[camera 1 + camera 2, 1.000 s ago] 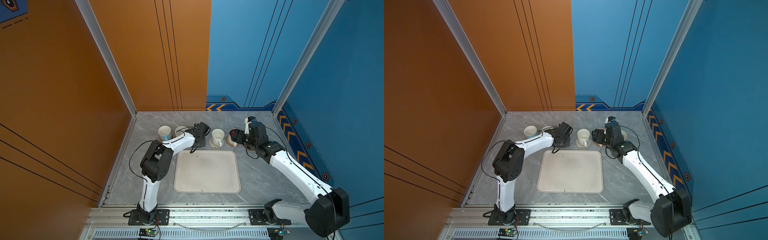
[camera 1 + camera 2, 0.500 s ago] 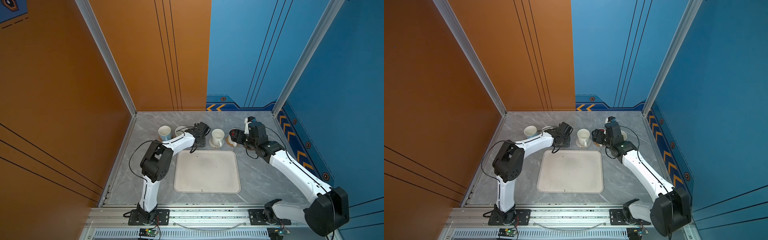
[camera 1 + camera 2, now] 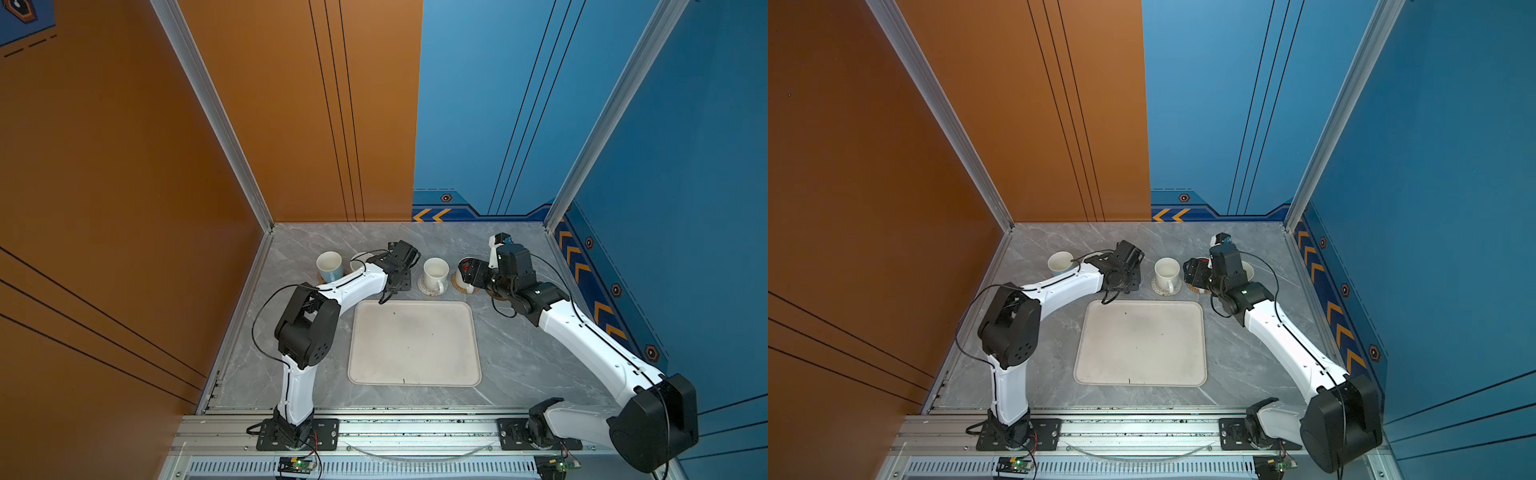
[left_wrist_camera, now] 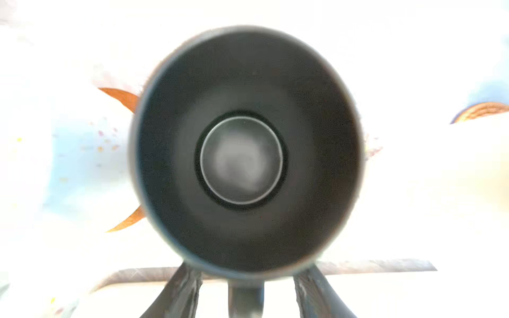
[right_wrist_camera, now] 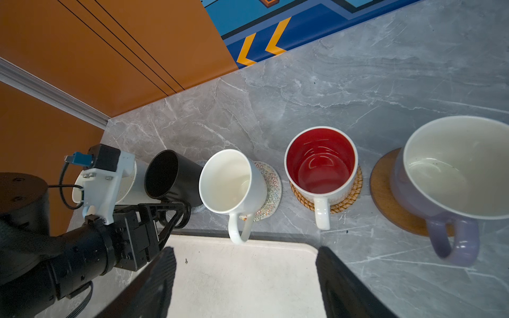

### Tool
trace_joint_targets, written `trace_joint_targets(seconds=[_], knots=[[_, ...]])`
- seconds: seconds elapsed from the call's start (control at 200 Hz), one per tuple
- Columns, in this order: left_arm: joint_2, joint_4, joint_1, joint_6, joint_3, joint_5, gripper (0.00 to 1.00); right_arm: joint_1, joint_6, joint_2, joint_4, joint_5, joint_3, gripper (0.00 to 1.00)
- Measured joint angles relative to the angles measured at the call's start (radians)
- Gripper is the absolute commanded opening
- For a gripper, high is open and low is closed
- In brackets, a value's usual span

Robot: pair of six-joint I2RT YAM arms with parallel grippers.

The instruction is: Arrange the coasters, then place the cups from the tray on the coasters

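Left wrist view: the black mug (image 4: 242,154) is seated on the grey coaster (image 5: 199,208); the left gripper (image 4: 248,271) is spread astride its handle (image 4: 245,298). Withdrawal is to be made straight back, handle untouched. The right gripper (image 5: 243,252) is spread, empty.

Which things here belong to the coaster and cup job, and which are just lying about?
Job: tray; light blue cup, black cup, white cup, red-lined cup, lavender cup; woven coaster, rattan coaster, wooden coaster.
Not the job: front rail, green-lit boards, wall panels.
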Motion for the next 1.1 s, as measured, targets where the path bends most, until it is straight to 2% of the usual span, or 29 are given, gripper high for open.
trace_joint_targets(seconds=[0.33, 0.746, 0.946, 1.101], knots=[[-0.144, 0.008, -0.014, 0.015, -0.056, -0.027, 0.55, 0.002, 0.000, 0.000, 0.000, -0.010, 0.000, 0.78], [-0.433, 0.096, -0.040, 0.068, -0.244, -0.073, 0.57, 0.029, 0.000, -0.003, -0.001, -0.010, 0.000, 0.78], [-0.630, 0.224, -0.055, 0.128, -0.430, -0.121, 0.60, 0.051, 0.000, -0.035, -0.005, 0.013, 0.000, 0.78], [-0.884, 0.366, -0.066, 0.226, -0.657, -0.171, 0.72, 0.060, -0.020, -0.126, -0.030, 0.047, -0.002, 0.80]])
